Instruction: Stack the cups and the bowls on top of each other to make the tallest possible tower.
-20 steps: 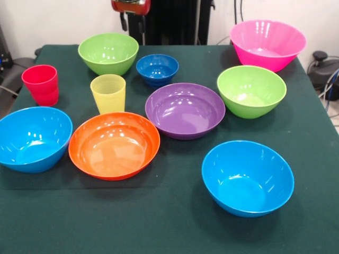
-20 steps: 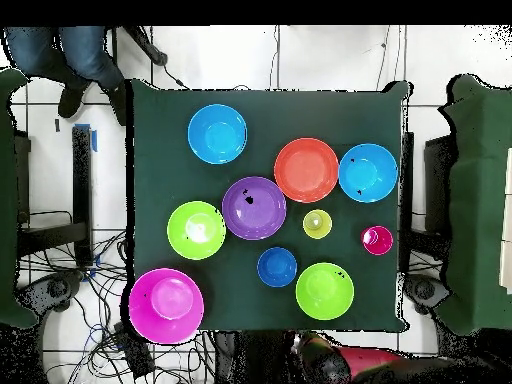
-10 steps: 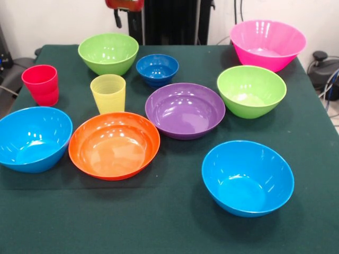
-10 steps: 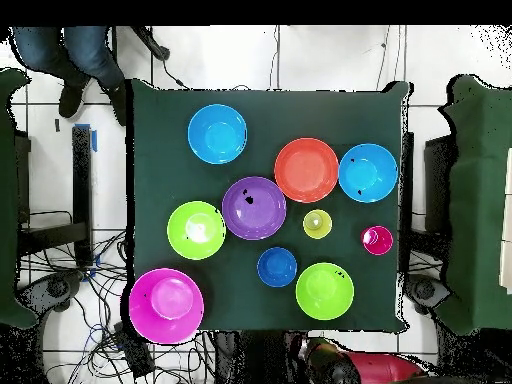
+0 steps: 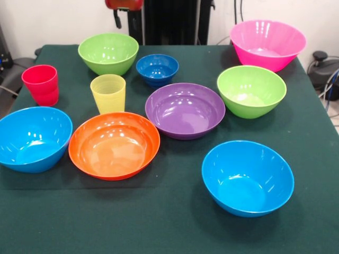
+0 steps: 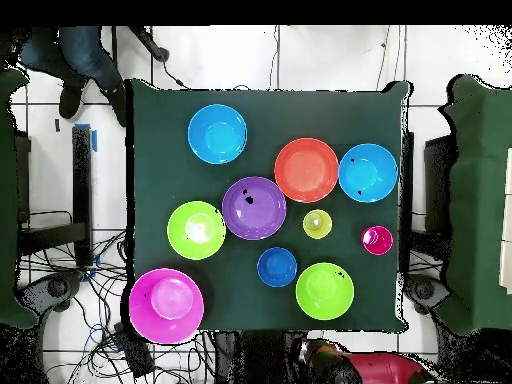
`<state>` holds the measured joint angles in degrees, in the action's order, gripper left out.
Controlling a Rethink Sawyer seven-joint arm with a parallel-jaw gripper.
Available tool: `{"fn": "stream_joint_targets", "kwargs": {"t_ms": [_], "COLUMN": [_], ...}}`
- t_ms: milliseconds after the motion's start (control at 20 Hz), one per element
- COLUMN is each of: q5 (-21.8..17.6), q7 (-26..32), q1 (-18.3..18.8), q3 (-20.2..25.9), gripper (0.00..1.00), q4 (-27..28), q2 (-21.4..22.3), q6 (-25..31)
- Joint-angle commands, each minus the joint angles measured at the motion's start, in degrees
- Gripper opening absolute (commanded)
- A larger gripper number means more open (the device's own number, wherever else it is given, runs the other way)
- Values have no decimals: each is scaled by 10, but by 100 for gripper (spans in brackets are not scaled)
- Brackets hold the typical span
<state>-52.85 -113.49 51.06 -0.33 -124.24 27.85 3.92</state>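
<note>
On a dark green worktop, all ten pieces stand apart and unstacked, with one light blue bowl nearest at the right, then the other light blue bowl at the left edge just beside the orange bowl. Behind these sit the purple bowl, a lime green bowl, the yellow cup and the red cup. Farthest back are the small dark blue bowl, the second lime green bowl, the big pink bowl and the pincer at the top edge, its opening impossible to tell.
</note>
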Motion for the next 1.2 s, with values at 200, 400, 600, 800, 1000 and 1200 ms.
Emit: {"fn": "stream_joint_targets", "kwargs": {"t_ms": [200, 400, 600, 800, 1000, 1200], "q5": [9, 34, 55, 71, 77, 77], "q7": [6, -11, -10, -3, 8, 22], "q1": [-1, 4, 12, 12, 12, 14], "q3": [91, 101, 115, 121, 127, 137], "gripper": [100, 100, 100, 100, 100, 100], "q4": [71, 71, 70, 69, 70, 73], "q2": [-10, -1, 7, 18, 21, 24], "q6": [32, 36, 54, 68, 83, 102]}}
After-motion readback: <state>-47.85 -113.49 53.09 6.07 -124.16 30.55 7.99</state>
